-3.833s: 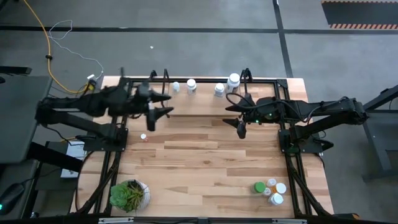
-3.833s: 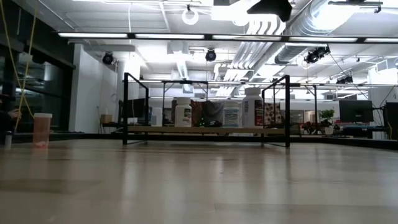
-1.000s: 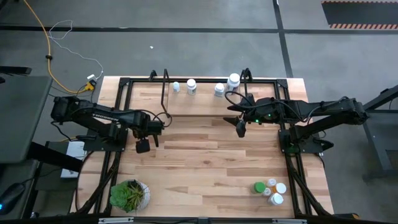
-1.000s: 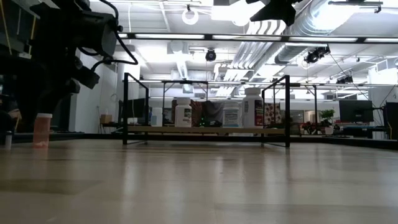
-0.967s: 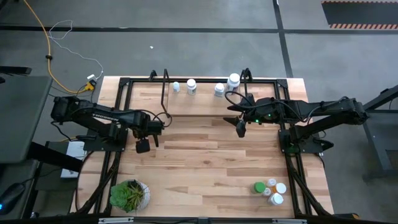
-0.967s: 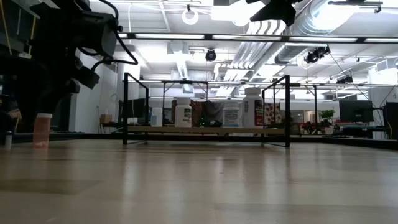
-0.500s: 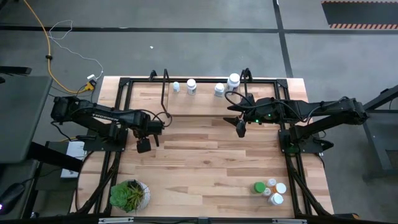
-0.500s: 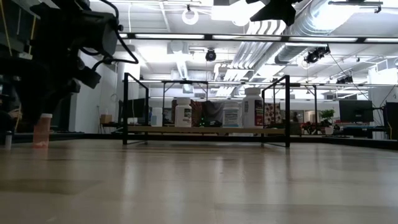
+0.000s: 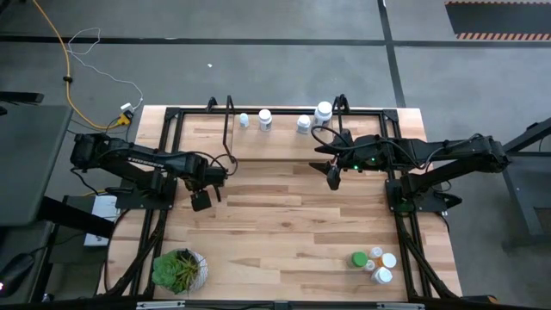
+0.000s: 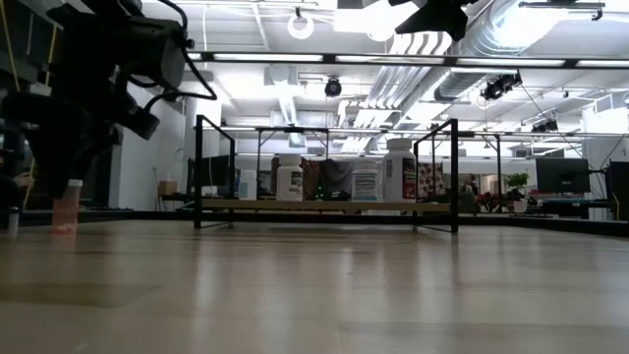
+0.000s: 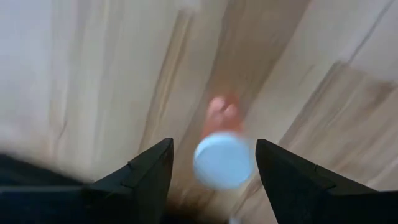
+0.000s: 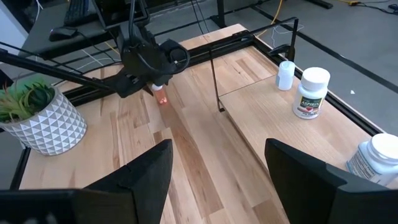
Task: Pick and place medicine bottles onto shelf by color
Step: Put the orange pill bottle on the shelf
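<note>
The left wrist view shows the left gripper (image 11: pixel 211 163) open, straddling the orange bottle (image 11: pixel 222 149).

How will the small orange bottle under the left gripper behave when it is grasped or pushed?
The orange bottle looks rigid, a small plastic cylinder with a white cap, so it probably will not deform. It stands upright and narrow on the table, so an off-centre push may tip it, and then it would likely roll. The left gripper straddles it, fingers open.
</note>
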